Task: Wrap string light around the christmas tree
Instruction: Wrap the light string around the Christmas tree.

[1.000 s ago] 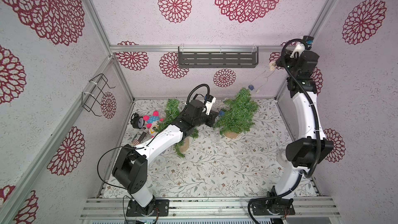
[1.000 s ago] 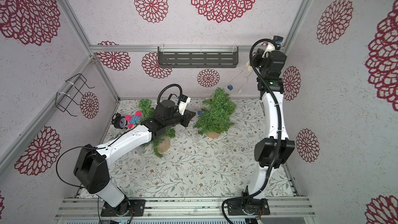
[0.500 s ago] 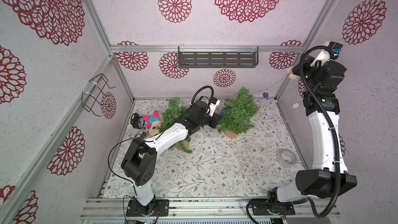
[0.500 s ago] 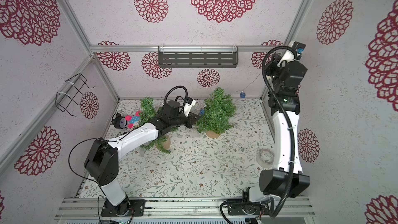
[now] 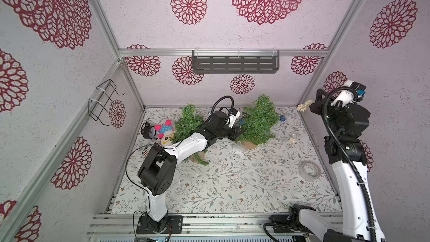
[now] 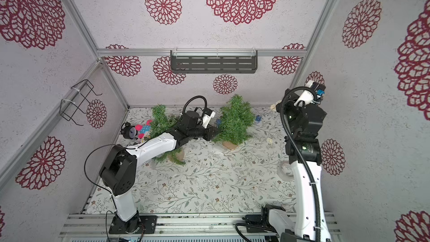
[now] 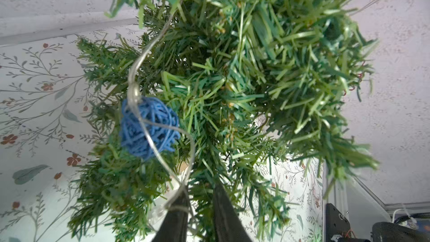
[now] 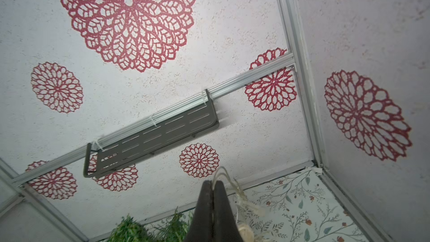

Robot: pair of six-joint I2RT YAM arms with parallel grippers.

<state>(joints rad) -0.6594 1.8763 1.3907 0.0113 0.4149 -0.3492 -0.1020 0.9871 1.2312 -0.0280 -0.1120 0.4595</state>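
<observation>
The left end effector (image 7: 200, 189) rests against the tree (image 7: 232, 77), jaws slightly parted. The string light (image 7: 139, 66) loops over one finger (image 7: 176, 217), unpinched, and runs up through the branches. The right end effector (image 8: 213, 183), raised well apart from the tree, is clenched on it. Best to draw it taut and low enough to catch branches. The wrist views show the strand. In both top views only its balls are clear.

On the floral tabletop (image 5: 232, 182) stand the christmas tree (image 5: 263, 122), another tree (image 5: 188, 124), an alarm clock (image 5: 149, 131) and a tape roll (image 5: 310, 169).
</observation>
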